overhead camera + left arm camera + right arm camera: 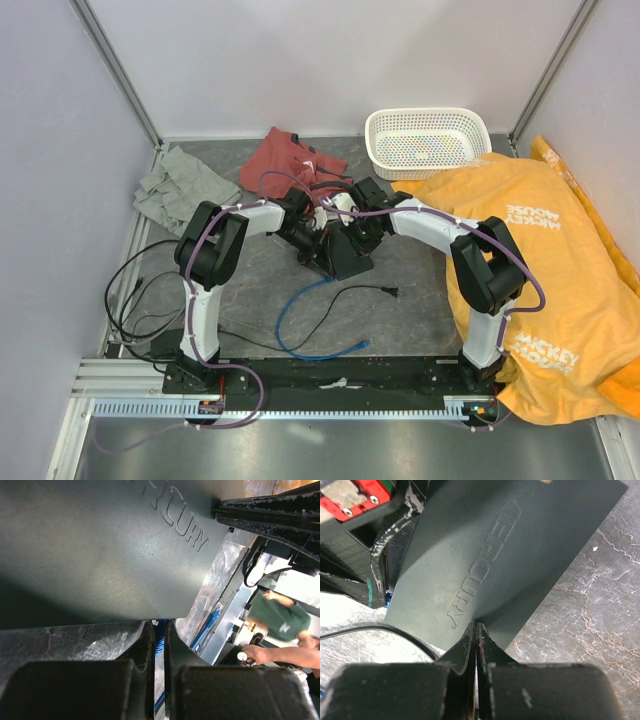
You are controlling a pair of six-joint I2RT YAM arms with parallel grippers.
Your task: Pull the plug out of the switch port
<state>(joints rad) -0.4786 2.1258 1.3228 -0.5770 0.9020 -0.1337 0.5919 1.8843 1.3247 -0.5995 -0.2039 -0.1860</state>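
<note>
The left gripper (160, 628) is clamped on the blue ribbed plug (160, 642), seated in the flat matte-black rectangular switch (100, 545) straight ahead of its fingertips. The cable's axis runs back along the hand, so withdrawal is straight rearward. The right gripper (476, 631), jaws together, bears on the switch's broad top face.

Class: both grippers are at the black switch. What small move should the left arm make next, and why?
Probably draw the left gripper straight back from the switch. It is shut on the blue plug at the switch's edge, and the shut right gripper meets the switch's top face, seemingly bracing it.
</note>
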